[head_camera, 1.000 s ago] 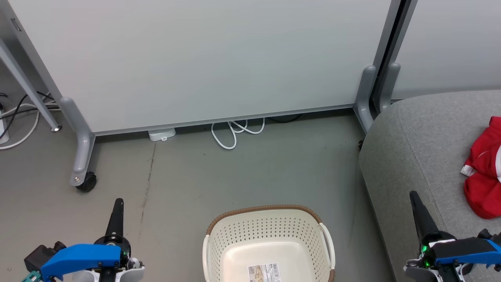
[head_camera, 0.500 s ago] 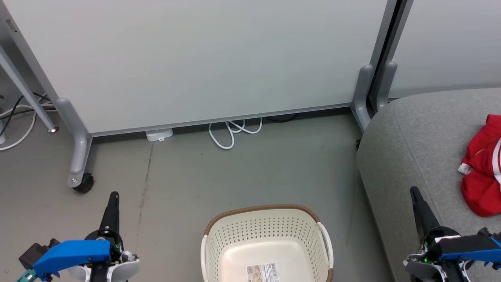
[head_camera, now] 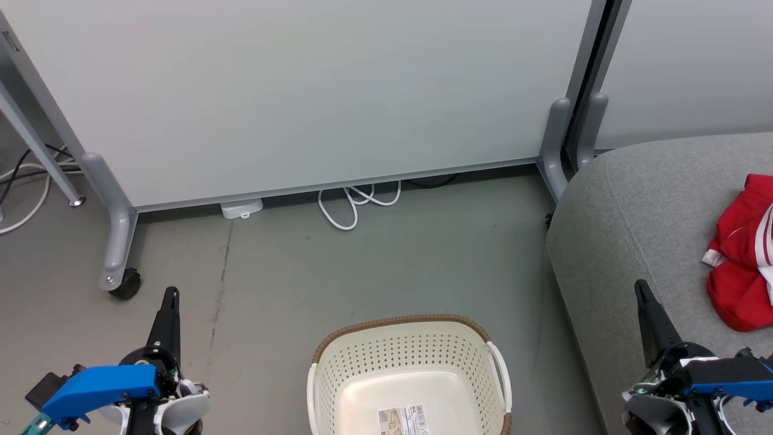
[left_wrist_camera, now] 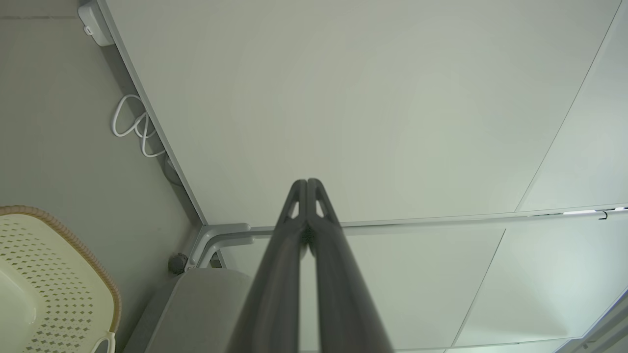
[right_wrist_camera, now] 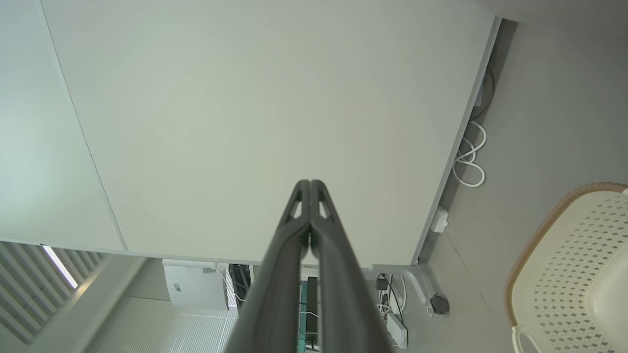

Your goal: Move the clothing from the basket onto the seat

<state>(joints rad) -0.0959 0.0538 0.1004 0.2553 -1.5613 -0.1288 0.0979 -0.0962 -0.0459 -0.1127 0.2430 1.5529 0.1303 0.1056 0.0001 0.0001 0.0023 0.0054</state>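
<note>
Basket (head_camera: pixel 401 321) bare, clothing (head_camera: pixel 740 275) across on the seat (head_camera: pixel 640 205): so the scene lay as I watched through the head camera. The cream basket stood on the grey floor (head_camera: pixel 374 272) between my two arms. Its perforated walls and pale bottom showed nothing but a printed label (head_camera: pixel 403 421), though its near part ran off the bottom of the picture.

The red clothing lay heaped on the grey seat at the far right, up and to the right of the right tool (head_camera: pixel 639 289). Its long axis ran roughly up and down that view. The frame's edge cut the heap, so I could not tell whether one garment or two made it.

The right tool, fingers pressed together and holding nothing, stood near the heap's left side and was much the nearer to the cloth. The left tool (head_camera: pixel 171 295), likewise closed and empty, pointed over bare floor well to the basket's left.

By my reading the transfer looked not yet begun. Any handling on the seat would fall to the right arm, reaching up and rightward.
</note>
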